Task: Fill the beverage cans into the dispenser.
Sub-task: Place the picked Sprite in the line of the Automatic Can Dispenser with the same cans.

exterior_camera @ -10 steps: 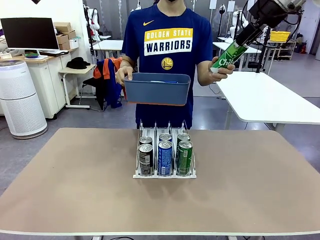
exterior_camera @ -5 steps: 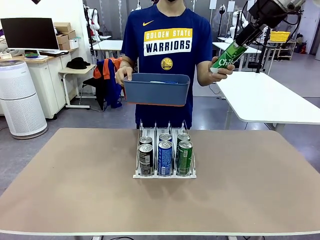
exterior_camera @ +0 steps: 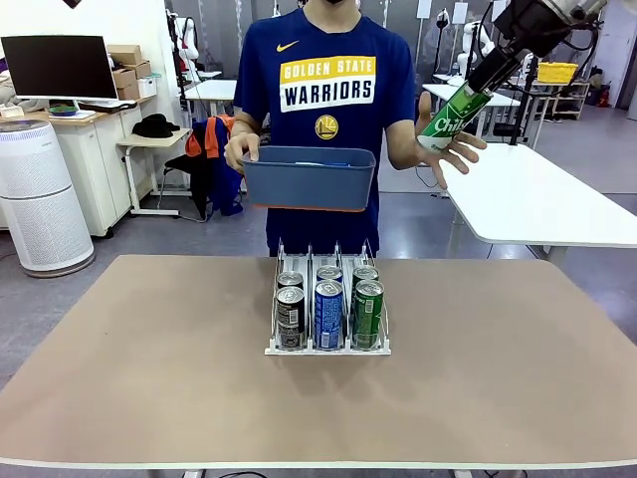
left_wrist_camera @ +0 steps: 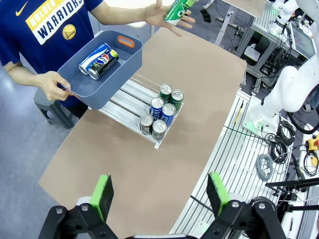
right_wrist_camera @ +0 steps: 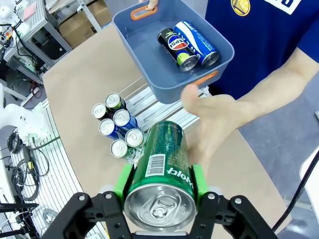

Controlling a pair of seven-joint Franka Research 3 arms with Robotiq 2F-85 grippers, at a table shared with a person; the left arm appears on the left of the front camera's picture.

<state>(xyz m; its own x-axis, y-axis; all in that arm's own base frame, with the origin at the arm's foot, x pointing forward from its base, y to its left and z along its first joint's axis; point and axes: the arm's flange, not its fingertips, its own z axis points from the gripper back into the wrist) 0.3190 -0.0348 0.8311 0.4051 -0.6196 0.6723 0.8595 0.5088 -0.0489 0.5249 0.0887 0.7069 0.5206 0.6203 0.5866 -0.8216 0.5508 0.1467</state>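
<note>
Front view: finds the right hand [exterior_camera: 476,88] raised high at the right, clamped round the top end of a green can [exterior_camera: 453,112] with white lettering, held tilted with the lower end toward the person. Just under that can, meets the person's open palm [exterior_camera: 453,149], fingers spread; cannot tell whether touching.

Across the table [exterior_camera: 149,378], at mid-width near the far edge, sees the dispenser [exterior_camera: 326,349] with six cans [exterior_camera: 328,314] standing upright, two per lane: black in the left lane, blue-and-white in the middle, green in the right. Above and behind it, held off the table by the person's other fingers [exterior_camera: 242,149], notes the blue-grey bin [exterior_camera: 311,177].

Right wrist view: looks down the green can [right_wrist_camera: 162,154], silver top nearest, green pads pressed on either side of it by the right hand [right_wrist_camera: 160,181]. Beyond, picks out the blurred palm [right_wrist_camera: 214,119] and the bin [right_wrist_camera: 149,74] with two more cans lying side by side inside — a black can [right_wrist_camera: 175,42] and a blue-and-white can [right_wrist_camera: 198,44].

Left wrist view: shows the left hand [left_wrist_camera: 159,194] spread wide, gripping nothing, high over the table and well apart from the dispenser [left_wrist_camera: 130,107].
</note>
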